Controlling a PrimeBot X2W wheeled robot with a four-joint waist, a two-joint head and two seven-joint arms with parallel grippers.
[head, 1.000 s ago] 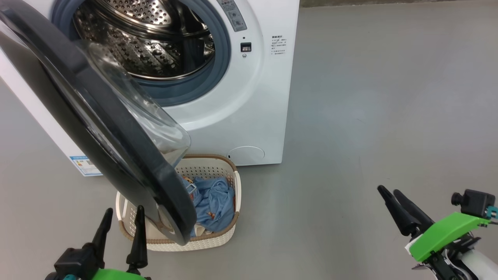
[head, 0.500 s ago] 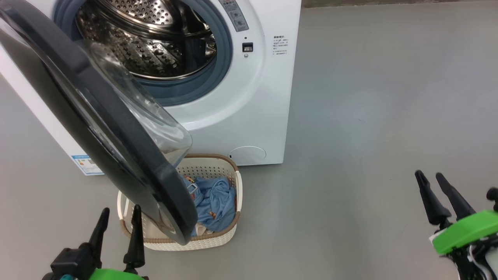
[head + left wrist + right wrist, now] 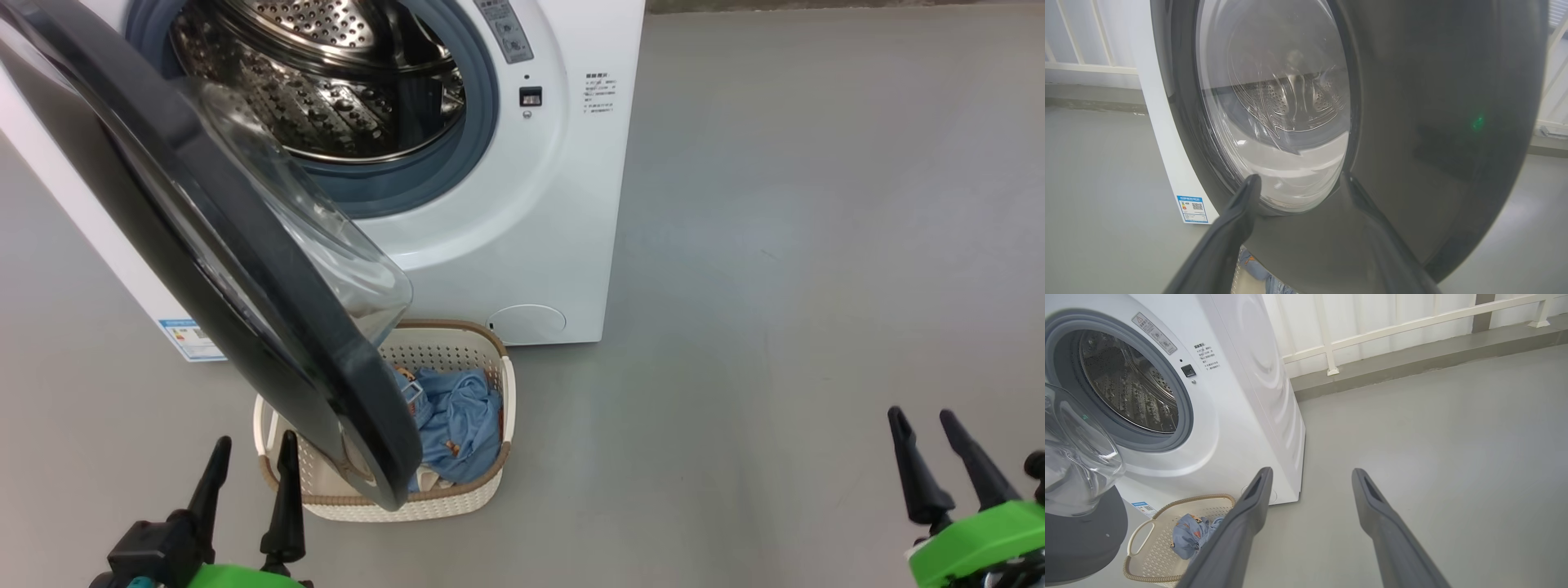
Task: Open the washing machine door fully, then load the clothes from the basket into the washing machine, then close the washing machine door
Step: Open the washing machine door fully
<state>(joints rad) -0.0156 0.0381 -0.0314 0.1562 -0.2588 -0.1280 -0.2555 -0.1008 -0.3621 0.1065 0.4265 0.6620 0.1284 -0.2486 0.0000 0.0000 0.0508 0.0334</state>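
Washing machine door (image 3: 237, 245) stands swung open at your left, its lower edge overhanging the basket (image 3: 408, 508) on the floor just before the washing machine (image 3: 531, 245). The clothes (image 3: 461, 425) lie in that basket. Your left gripper (image 3: 255, 441) waits near the door's outer face, fingers spread, empty; your right gripper (image 3: 921, 415), equally spread and empty, sits well apart.

The left gripper (image 3: 255, 438) sits at the lower left, its two dark fingers parted, pointing up and empty, while the right gripper (image 3: 922, 412) at the lower right likewise holds its fingers apart, gripping nothing
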